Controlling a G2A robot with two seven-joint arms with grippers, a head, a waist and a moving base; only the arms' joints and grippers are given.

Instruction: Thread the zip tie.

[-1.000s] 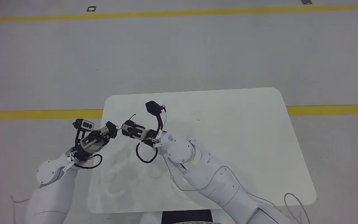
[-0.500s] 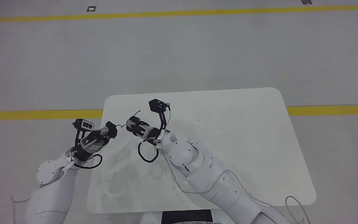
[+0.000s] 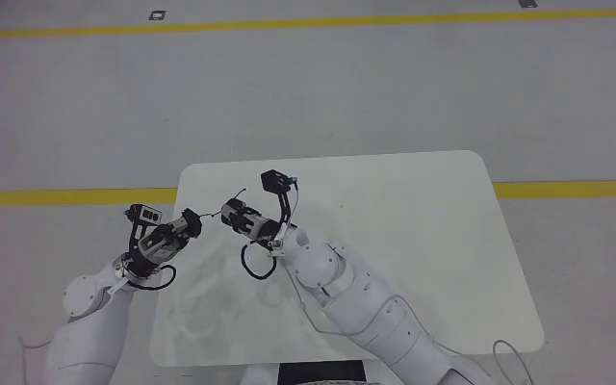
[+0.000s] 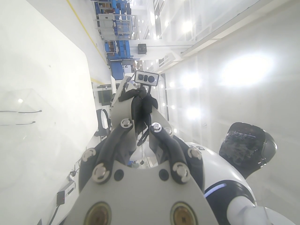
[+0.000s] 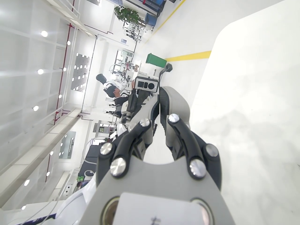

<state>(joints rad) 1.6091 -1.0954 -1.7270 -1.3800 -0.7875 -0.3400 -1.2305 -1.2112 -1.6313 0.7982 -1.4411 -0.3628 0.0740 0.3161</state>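
**Operator:** State the grip of the right gripper [image 5: 159, 89].

**Technician:** It is pressed together on the zip tie [image 5: 166, 68]. A short end of the tie projects past the tips. By my reading, the grip is taken this close to the end so that the overhang is stiff and can be aimed.

**Operator:** And the left gripper [image 3: 194, 222]?

**Technician:** It appears closed to the same narrow pinch. A thin strand of the zip tie runs back between its finger links toward the palm. This gripper probably serves as the fixed anchor for the other portion of the tie.

**Operator:** How are the two positioned?

**Technician:** They stand nose to nose with the tips near each other, and the tie bridges the gap between them. Both are held above the table [image 3: 414, 221], over its left part. Holding the tie off the surface gives clearance around it, so one end can be steered toward the other.

**Operator:** Is the tie threaded?

**Technician:** I cannot tell, because the tie is too thin to show a closed loop. I judge that this is the alignment step.

**Operator:** Is there anything farther out?

**Technician:** Two thin dark strands [image 4: 28, 112] lie flat on the table, well apart from the grippers. They may be spare ties.
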